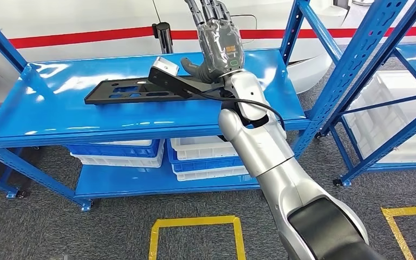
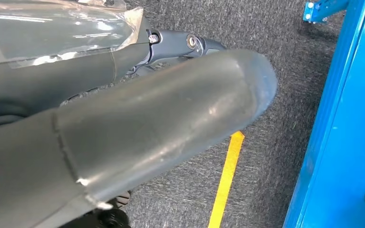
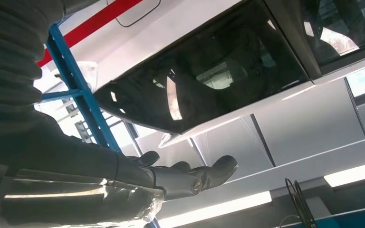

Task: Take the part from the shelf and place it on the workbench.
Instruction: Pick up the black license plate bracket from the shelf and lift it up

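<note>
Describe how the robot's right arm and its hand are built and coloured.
The right arm has smooth silver shells with a black band near the upper joint. A black cable loops beside the wrist. The right robot hand is dark grey under a clear plastic cover.

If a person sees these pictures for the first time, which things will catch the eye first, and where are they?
First comes the silver right arm, rising from the lower right, its right hand raised open over the blue shelf. Beside the hand's thumb, a long black part lies flat on the shelf top. White and blue bins sit stacked on the level below.
</note>
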Motion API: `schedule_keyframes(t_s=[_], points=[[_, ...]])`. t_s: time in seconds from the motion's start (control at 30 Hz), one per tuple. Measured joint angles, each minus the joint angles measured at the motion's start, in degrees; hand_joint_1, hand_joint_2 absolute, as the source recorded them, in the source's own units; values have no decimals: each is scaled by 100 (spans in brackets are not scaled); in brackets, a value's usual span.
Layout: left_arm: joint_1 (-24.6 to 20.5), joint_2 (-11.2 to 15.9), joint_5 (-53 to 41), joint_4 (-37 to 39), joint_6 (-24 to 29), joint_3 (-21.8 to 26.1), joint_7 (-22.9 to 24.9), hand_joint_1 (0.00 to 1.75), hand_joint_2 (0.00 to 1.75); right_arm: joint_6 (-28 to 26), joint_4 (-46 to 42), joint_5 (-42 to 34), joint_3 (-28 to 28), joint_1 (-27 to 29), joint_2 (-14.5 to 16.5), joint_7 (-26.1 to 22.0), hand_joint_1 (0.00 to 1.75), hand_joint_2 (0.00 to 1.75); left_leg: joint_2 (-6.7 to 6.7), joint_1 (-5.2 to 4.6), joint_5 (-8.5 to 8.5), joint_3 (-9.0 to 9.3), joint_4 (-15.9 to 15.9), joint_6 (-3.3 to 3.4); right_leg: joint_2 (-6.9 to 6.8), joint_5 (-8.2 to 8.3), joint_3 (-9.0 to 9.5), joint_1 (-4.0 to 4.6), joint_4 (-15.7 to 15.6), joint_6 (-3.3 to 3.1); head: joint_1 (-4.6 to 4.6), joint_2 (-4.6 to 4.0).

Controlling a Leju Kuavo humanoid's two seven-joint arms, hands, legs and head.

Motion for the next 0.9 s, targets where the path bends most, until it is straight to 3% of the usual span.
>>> schedule_keyframes(t_s=[0.07, 0.1, 0.13, 0.2, 0.3, 0.33, 0.43, 0.47, 0.5, 0.57, 0.6, 0.67, 0.8, 0.83, 0.9], points=[[1, 3, 0, 1, -1, 1, 1, 0, 0, 1, 2, 4, 0, -4, 3, 0, 0, 175, -3, -3, 533, 239, -728, 45, 13, -84, 114, 3, -4, 31, 1, 0], [0, 5, 1, 2, -1, 2, 1, 0, 0, 2, 4, 8, 1, -16, 5, 1, 0, 175, -3, -19, 703, 382, -1069, 77, 19, -121, 155, 19, -7, 54, 5, 0], [-6, 7, 1, 2, -1, 4, 1, 0, 0, 3, 7, 12, 1, -27, 8, 1, 0, 175, 1, -37, 771, 498, -1303, 114, 24, -150, 175, 31, -9, 80, 3, 0], [-17, 8, 3, 2, 0, 5, -1, 0, 0, 5, 12, 22, 3, -41, 12, 5, 0, 175, 6, -76, 716, 581, -1434, 177, 27, -182, 180, 49, -24, 134, -1, 0], [-23, 4, 8, 2, -1, 5, -3, 0, 0, 7, 7, 47, 4, -45, 14, 16, 0, 175, 11, -52, 690, 701, -1550, 260, -1, -289, 117, 62, 113, 201, 2, 0], [-26, 2, 9, 2, -2, 5, -4, 0, 0, 7, 5, 57, 4, -48, 8, 19, 0, 175, 15, -40, 685, 753, -1591, 288, -11, -381, -10, 68, 356, 202, 8, 0], [-36, -3, 9, 2, -7, 5, -2, 0, 0, 13, 9, 107, 4, 14, -34, 31, 0, 175, 9, -47, 611, 841, -1607, 354, -18, -662, -723, 60, 1510, 181, 14, 0], [-35, -3, 9, 2, -8, 5, 1, 0, 0, 17, 9, 127, 4, 52, -50, 34, 0, 175, 1, -49, 577, 877, -1606, 360, -19, -639, -887, 59, 1689, 206, 15, 0], [-34, -4, 8, 2, -9, 5, 3, 0, 0, 21, 9, 140, 4, 78, -63, 37, 0, 175, -8, -50, 541, 920, -1603, 355, -19, -519, -926, 56, 1622, 249, 16, 0], [-34, -6, 8, 2, -10, 5, 6, 0, 0, 24, 3, 157, 4, 91, -73, 40, 0, 175, -21, -50, 447, 1026, -1592, 323, -34, -70, -710, 41, 910, 345, 18, 0], [-37, -6, 8, 1, -10, 5, 8, 0, 0, 25, -1, 161, 4, 86, -77, 40, 0, 175, -25, -64, 387, 1070, -1571, 293, -44, 126, -552, 38, 513, 362, 19, 0], [-45, -5, 9, 1, -10, 5, 12, 0, 0, 34, -7, 167, 5, 82, -77, 44, 0, 175, -28, -79, 292, 1118, -1548, 229, -56, 297, -367, 35, 81, 316, 14, 0], [-64, -9, 9, -1, -13, 4, 17, 0, 0, 34, -20, 168, 4, 52, -62, 55, 0, 175, -4, -39, 155, 1126, -1477, 99, -22, 234, -270, 15, 4, 128, 5, 0], [-72, -7, 11, -2, -15, 3, 17, 0, 0, 29, -24, 168, 4, 44, -57, 55, 0, 175, -1, -31, 55, 1026, -1259, 70, -18, 214, -220, -7, -18, 82, -4, 0], [-80, 0, 15, -3, -19, 3, 19, 0, 0, 17, -24, 169, 4, 51, -55, 55, 0, 175, 0, -21, -211, 600, -511, 27, -14, 153, -140, -9, -28, 3, -17, 0]])
